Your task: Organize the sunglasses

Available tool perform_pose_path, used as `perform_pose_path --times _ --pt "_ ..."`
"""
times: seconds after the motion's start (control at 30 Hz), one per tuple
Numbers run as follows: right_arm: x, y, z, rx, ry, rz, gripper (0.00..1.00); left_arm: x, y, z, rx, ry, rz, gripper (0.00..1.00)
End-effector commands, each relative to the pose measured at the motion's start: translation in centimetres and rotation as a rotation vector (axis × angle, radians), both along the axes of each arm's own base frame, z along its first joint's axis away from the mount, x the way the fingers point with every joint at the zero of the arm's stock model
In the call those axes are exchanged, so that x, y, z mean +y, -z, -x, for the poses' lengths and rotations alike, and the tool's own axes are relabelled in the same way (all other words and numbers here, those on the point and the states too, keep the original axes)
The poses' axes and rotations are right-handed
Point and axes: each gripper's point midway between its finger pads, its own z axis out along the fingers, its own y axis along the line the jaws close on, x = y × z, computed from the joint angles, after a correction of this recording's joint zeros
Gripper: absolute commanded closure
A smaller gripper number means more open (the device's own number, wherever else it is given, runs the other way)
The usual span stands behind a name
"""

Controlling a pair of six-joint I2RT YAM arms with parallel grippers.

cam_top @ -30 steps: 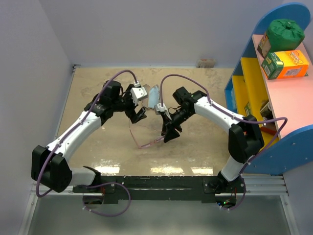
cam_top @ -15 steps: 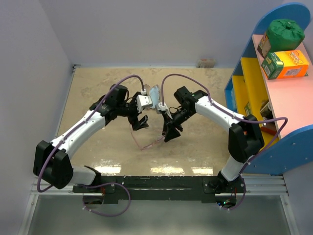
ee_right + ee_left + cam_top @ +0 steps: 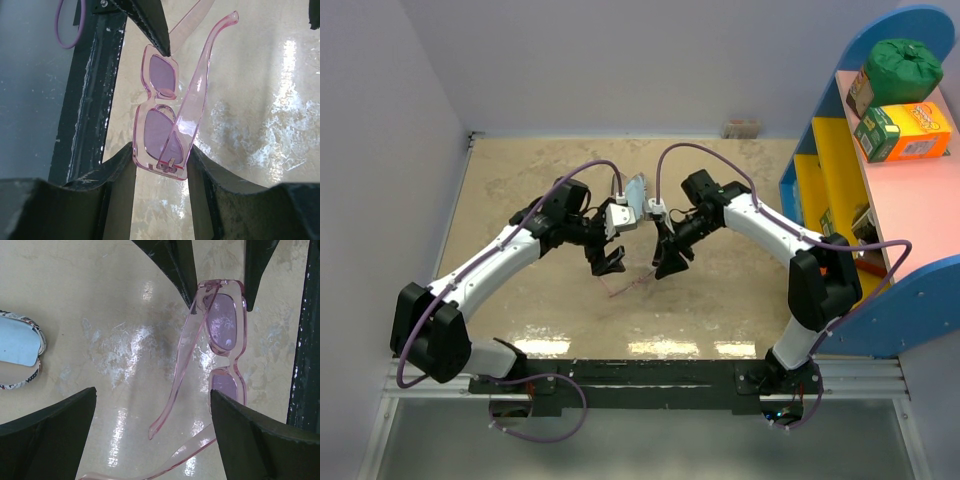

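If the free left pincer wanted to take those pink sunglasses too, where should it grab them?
Probably take the sunglasses by the free end of their front, opposite the corner the right pincer clamps. The left pincer, wide open, could come in from that end and close across the thick rim beside the lens; the splayed arms look thinner.

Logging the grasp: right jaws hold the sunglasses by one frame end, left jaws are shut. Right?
No: the left gripper has its jaws wide open, as the left wrist view shows. The right gripper does hold the sunglasses by one frame end.
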Motion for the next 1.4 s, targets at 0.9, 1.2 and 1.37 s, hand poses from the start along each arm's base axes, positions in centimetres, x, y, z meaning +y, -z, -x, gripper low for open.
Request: perform_pose_path --times 0.9,1.2,1.37 --pt "-1.4 7.4 -5.9 0.13 0.297 0.161 0.56 6.9 -1.5 -1.3 -0.087 -0.092 -0.028 0.0" --pt "-2.1 9.5 -5.7 0.152 0.297 0.228 0.43 8.4 1.5 -0.4 -0.062 -0.17 -0.069 0.0" --pt "-2.4 9.2 -5.7 0.133 0.288 0.238 0.39 8.4 2.7 0.6 -0.051 -0.164 -0.055 0.0"
